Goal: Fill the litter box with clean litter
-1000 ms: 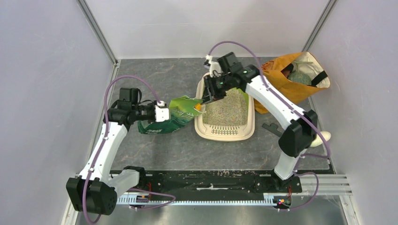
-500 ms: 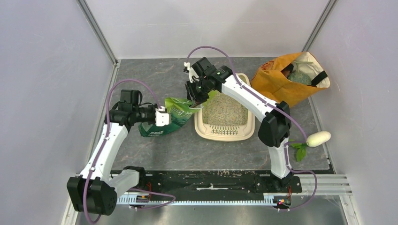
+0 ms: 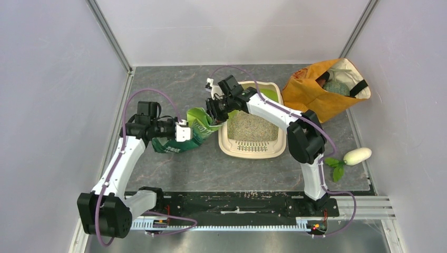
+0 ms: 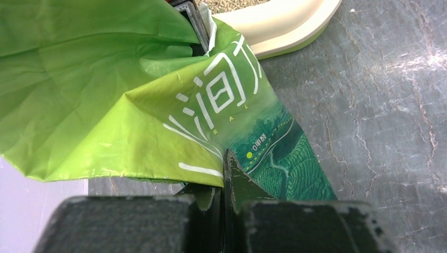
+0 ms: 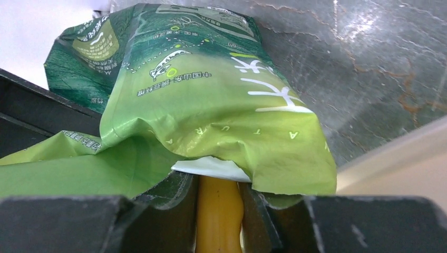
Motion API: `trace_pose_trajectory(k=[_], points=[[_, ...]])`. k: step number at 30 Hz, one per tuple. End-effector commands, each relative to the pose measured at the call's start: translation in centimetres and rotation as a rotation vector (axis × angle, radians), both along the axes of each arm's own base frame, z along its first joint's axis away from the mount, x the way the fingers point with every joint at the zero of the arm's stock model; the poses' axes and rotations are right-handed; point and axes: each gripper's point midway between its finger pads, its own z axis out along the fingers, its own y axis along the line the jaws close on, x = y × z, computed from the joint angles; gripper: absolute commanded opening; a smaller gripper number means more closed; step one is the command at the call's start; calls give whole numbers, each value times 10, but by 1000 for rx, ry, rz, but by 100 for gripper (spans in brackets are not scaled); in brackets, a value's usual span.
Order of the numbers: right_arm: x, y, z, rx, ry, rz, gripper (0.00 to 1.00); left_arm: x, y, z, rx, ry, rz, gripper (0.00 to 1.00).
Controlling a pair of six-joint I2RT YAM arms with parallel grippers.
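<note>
Right gripper (image 3: 216, 111) has swung left, holding a yellow tool at bag (image 3: 199, 122) mouth; left gripper (image 3: 185, 131) pinches the bag's side. I keep the mouth beside litter box (image 3: 252, 156).

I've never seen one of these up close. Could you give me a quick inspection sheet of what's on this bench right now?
Surface: dark grey marbled table.
Job's things: litter box holds clean litter; green bag lies at its left side.
Clutter: orange bag behind the box to the right; white vegetable near the right edge.
Grippers: left gripper shut on a fold of the green bag; right gripper shut on a yellow tool.
Cables: purple cables loop over both arms.
Surroundings: pale walls, metal corner posts.
</note>
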Motion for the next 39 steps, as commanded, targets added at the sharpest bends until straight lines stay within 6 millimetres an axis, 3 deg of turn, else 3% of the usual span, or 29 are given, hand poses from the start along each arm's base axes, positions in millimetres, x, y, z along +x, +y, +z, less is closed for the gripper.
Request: trace_pose_trajectory(k=[1,8,14,18,27,39], points=[[-24,43,66,344,34,125,0,0,-10,-1,-46,-4,-44,2],[-16,34,122,575,72,91,0,3,-11,6,-57,-4,-31,2],[-25,20,161,671,105,80,0,10,-13,34,-88,-29,-10,2],[-22,-1,179,699,115,45,0,10,-14,56,-106,-65,-4,2],[-12,-74,169,674,145,-110,0,20,-22,74,-199,-26,25,2],[-16,-141,154,669,148,-264,0,30,-35,71,-228,52,8,2]])
